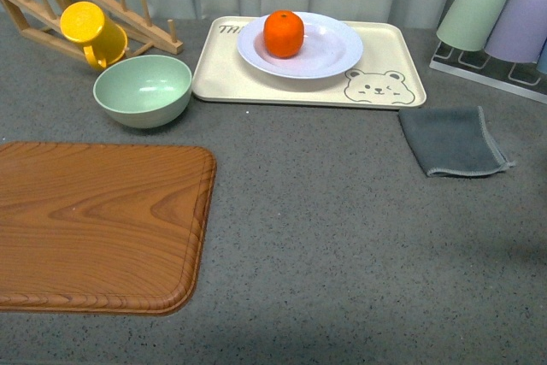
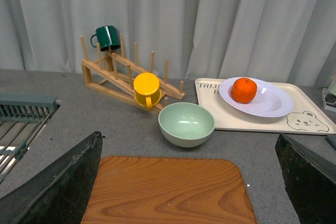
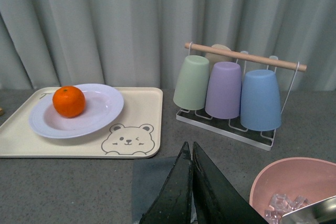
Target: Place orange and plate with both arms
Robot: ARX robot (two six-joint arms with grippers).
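Front view: orange [image 1: 283,33] in plate [image 1: 333,55], on tray [image 1: 389,61].

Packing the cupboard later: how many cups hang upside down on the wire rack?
3 clearly: a green cup, a purple cup beside it, and a blue cup at the far end. A beige item behind them may be a fourth.

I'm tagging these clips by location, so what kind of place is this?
Probably a kitchen counter or a mock-up of one: a wooden dish-drying rack holding mugs, a wire rack of upturned pastel cups, and a wood-grain cutting board on a grey speckled countertop.
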